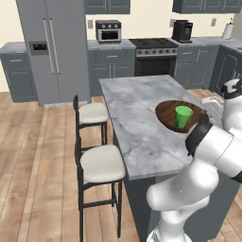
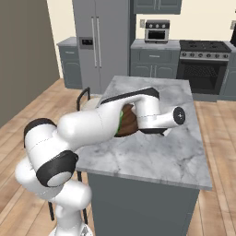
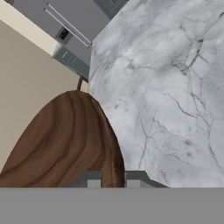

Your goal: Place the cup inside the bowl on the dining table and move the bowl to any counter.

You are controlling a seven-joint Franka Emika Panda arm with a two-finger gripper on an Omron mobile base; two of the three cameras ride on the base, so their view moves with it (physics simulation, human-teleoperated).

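The cup (image 1: 183, 116), smooth green, stands in the wood-grained round bowl (image 1: 166, 115), whose rim the tool (image 3: 113, 180) pinches.

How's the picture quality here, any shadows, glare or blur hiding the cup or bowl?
Left base view: even, flat light, no glare; the cup stands sharp inside the bowl. Right base view: the arm covers most of the bowl. Hand view: close on the bowl, wood grain slightly soft, no harsh shadow on the dining table.
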